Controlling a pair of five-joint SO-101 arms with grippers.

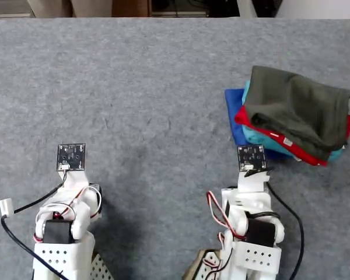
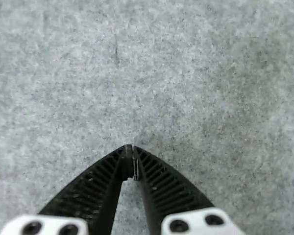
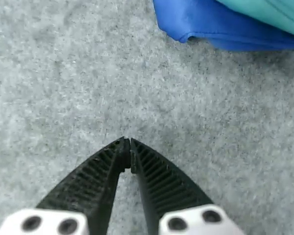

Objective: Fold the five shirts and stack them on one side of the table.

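Left gripper (image 2: 129, 152): the jaws are seen closed tip to tip on nothing, held over bare grey felt.
Right gripper (image 3: 128, 144): it is closed and empty as well, held near the blue shirt (image 3: 210, 24) without touching it.
Stack (image 1: 291, 119): it is set on the right side of the table (image 1: 134, 87), just beyond the right arm (image 1: 251, 210).
Layers: an olive shirt (image 1: 297, 105) is laid on top, then a red shirt (image 1: 245, 118) and a teal shirt (image 1: 262, 137), with the blue one lowest.
Done: four folded shirts are counted in the pile.
Remaining: a fifth shirt cannot be made out; if it is hidden within the pile, the task is judged complete.
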